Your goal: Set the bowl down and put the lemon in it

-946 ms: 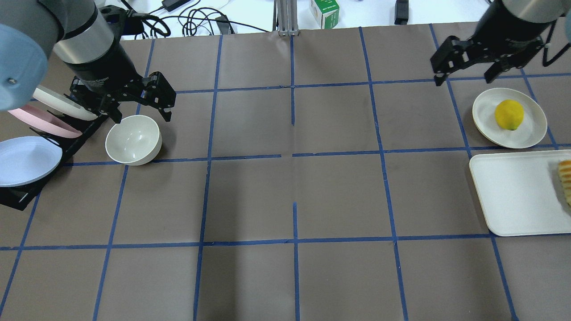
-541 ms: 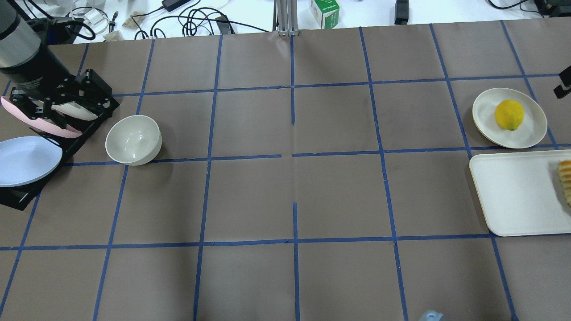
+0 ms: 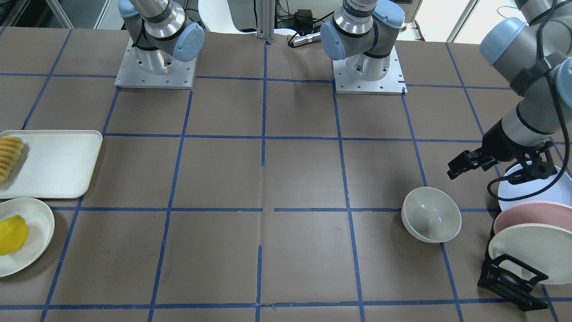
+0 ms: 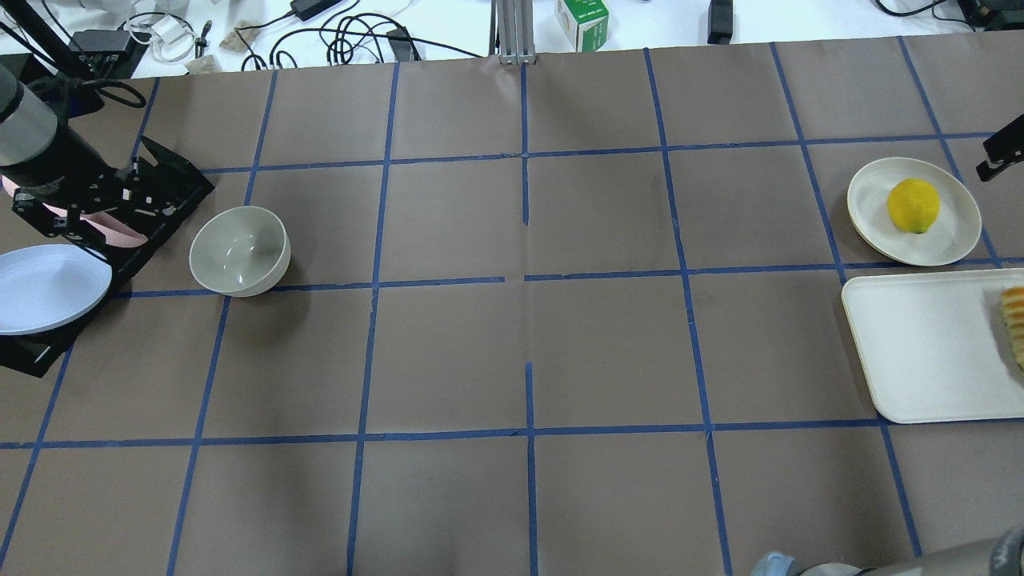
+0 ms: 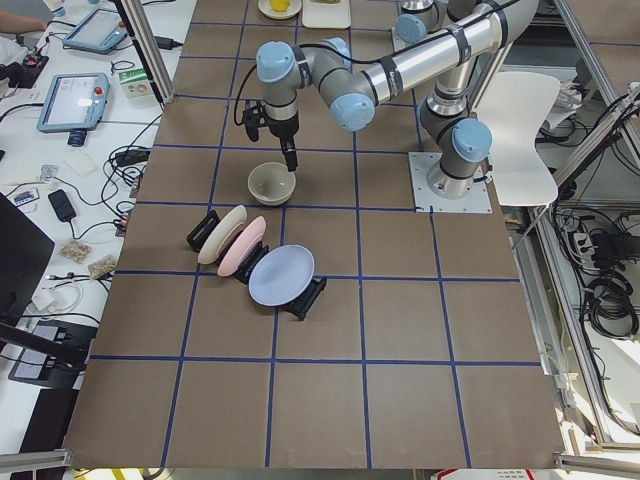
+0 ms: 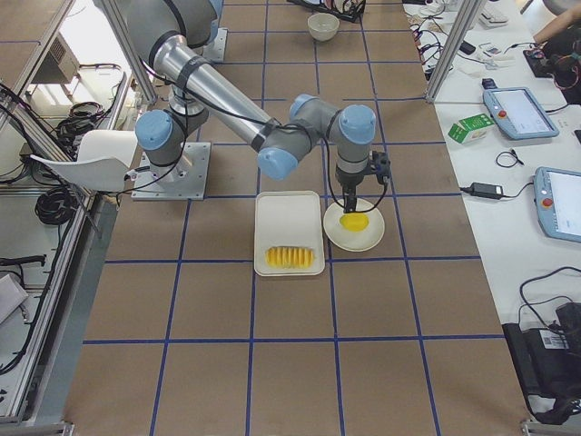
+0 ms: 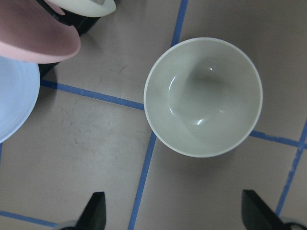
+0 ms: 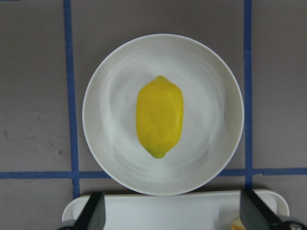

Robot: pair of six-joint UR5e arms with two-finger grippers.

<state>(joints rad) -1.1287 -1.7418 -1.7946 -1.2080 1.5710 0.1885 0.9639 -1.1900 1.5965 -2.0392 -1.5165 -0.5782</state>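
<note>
Nearest the robot, on its right side, a tray [image 4: 920, 352] is lying flat on the table [image 4: 608, 352], carrying sliced food [image 4: 1014, 324] at its outer end. A little farther out, on the robot's left, the bowl [image 4: 238, 252] is standing upright and empty, its base overlapping a blue tape line [image 4: 400, 282]. Just beside it a rack [image 3: 509, 277] is holding three dishes [image 3: 527, 214] on edge: blue, pink and off-white. The left pincer [image 7: 173, 211] is hovering over the bowl, its fingers spread wide, gripping nothing and touching nothing. Slightly farther again, at the opposite end of the table and well apart from the bowl, a plate [image 4: 868, 204] is sitting just beyond the tray, and the lemon [image 4: 913, 206] is lying on its side in the middle of it. The right pincer [image 8: 173, 211] is hanging above that plate, also spread wide and holding nothing. Farthest off, past the table's edge, cables [image 4: 352, 36] and a green box [image 4: 582, 22] are lying.
</note>
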